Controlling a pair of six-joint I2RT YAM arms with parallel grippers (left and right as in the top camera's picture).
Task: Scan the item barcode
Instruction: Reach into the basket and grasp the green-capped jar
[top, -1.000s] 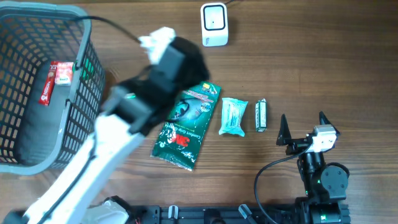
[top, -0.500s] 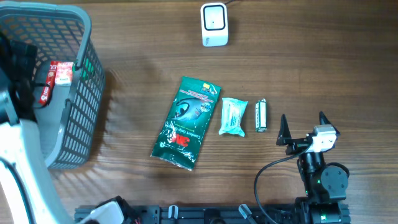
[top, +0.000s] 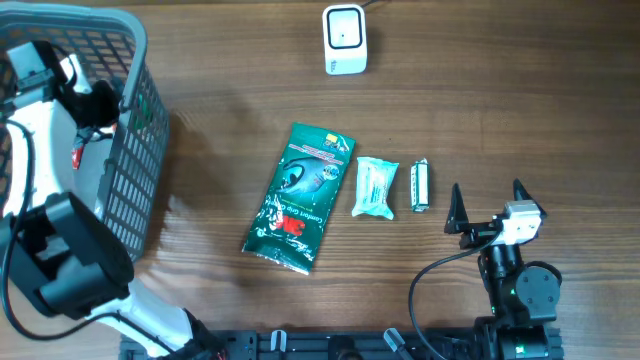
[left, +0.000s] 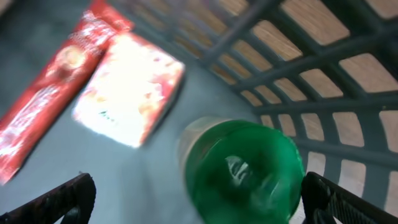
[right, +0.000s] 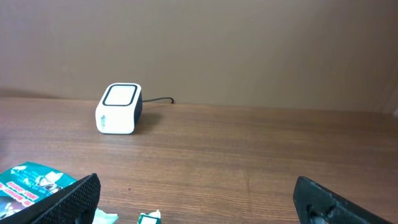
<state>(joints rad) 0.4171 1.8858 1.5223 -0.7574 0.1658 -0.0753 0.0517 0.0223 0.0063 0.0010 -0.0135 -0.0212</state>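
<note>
The white barcode scanner (top: 344, 38) stands at the table's far edge and also shows in the right wrist view as the scanner (right: 119, 109). My left gripper (left: 199, 205) reaches down into the grey basket (top: 135, 150). It is open over a blurred round green-topped item (left: 242, 171), which lies nearer its right finger. A red sachet (left: 43, 93) and a red-and-white packet (left: 130, 87) lie beside that item. My right gripper (top: 488, 195) rests open at the front right with nothing between its fingers.
On the table's middle lie a dark green packet (top: 301, 197), a pale teal pack (top: 375, 186) and a small green stick pack (top: 421, 185). The basket's mesh wall (left: 323, 81) rises close on the right of my left gripper.
My left arm has swung from over the green packet at the table's middle to the basket at the left. The right arm has not moved.
</note>
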